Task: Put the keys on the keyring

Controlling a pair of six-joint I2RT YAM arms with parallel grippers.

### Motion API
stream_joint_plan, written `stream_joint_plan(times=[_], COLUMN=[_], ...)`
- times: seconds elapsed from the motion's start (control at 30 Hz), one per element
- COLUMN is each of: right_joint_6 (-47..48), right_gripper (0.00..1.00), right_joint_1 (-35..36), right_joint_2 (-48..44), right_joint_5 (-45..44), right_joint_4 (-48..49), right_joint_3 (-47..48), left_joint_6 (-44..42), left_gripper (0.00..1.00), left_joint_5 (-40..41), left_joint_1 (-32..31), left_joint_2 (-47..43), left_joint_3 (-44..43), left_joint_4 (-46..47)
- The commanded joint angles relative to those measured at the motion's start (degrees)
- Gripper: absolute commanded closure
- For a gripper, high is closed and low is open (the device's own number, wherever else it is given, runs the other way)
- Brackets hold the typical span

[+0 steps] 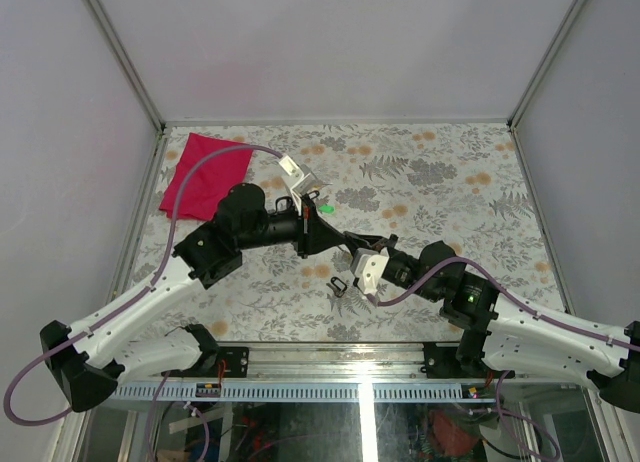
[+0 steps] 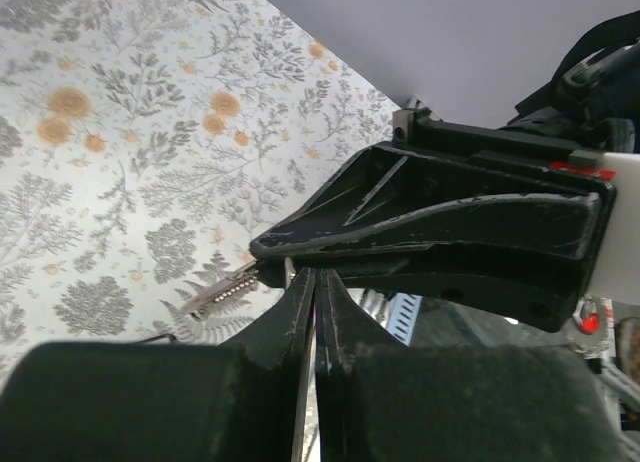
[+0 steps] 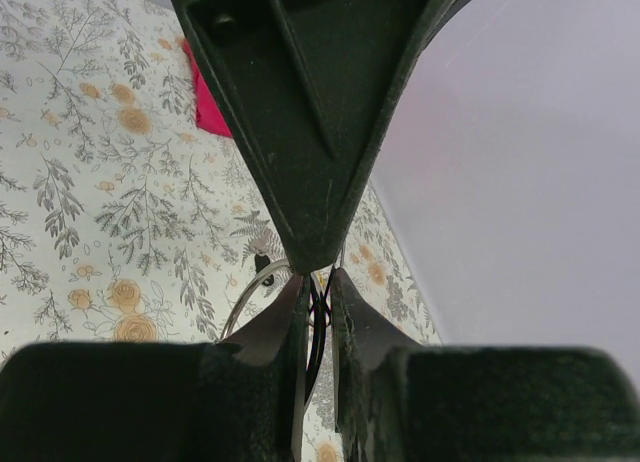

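My two grippers meet tip to tip over the middle of the table. My left gripper [image 1: 337, 237] [image 2: 315, 278] is shut on a thin silver strip that looks like the keyring seen edge-on. The keyring [image 3: 243, 307] arcs out to the left of the right fingers in the right wrist view. My right gripper [image 1: 354, 247] [image 3: 318, 282] is shut on a key with a black loop head [image 3: 318, 320]. Its toothed metal shaft [image 2: 225, 292] sticks out past the fingertips. A loose key [image 1: 338, 285] lies on the table just in front of the grippers.
A red cloth [image 1: 205, 174] lies at the far left corner and also shows in the right wrist view [image 3: 205, 112]. A tiny bright green piece [image 1: 326, 209] and another small black loop [image 1: 284, 204] lie behind the left gripper. Metal frame posts and walls bound the floral table.
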State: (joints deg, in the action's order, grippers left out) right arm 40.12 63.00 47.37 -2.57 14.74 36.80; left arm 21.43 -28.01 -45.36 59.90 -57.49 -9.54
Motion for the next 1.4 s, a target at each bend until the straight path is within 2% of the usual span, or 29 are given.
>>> stream_joint_plan(times=[0.0, 0.23, 0.47, 0.57, 0.77, 0.97, 1.23, 1.37], right_joint_6=[0.15, -0.36, -0.77, -0.91, -1.42, -1.36, -1.55, -1.97], right_gripper=[1.00, 1.00, 0.87, 0.85, 0.96, 0.99, 1.00, 1.00], right_joint_1=[0.42, 0.37, 0.40, 0.45, 0.45, 0.37, 0.45, 0.42], right_joint_2=[-1.76, -1.95, -2.18, -2.19, -2.26, -2.62, -3.08, -3.09], right_joint_5=[-0.89, -0.16, -0.14, -0.11, 0.45, 0.37, 0.37, 0.88], right_joint_4=[5.32, 5.12, 6.06, 6.09, 5.88, 4.78, 4.43, 4.60], right_joint_3=[2.40, 2.02, 1.45, 1.36, 1.60, 1.70, 1.87, 2.00], left_joint_6=[-1.04, -0.62, -0.17, -0.10, -0.08, -0.29, -0.43, -0.44], left_gripper=[1.00, 1.00, 1.00, 1.00, 1.00, 1.00, 0.67, 0.61], left_joint_5=[0.39, 2.89, 3.11, 3.16, 3.49, 5.69, 8.07, 7.80], left_joint_1=[-0.35, -0.34, -0.40, -0.37, -0.36, -0.46, -0.40, -0.41], left_joint_2=[0.19, -1.06, -1.82, -2.19, -2.36, -3.27, -4.22, -3.87], left_joint_3=[-1.38, -1.14, -1.06, -1.00, -0.76, -0.40, 0.05, 0.00], left_joint_4=[1.54, 1.87, 1.89, 1.98, 1.98, 2.07, 2.05, 2.07])
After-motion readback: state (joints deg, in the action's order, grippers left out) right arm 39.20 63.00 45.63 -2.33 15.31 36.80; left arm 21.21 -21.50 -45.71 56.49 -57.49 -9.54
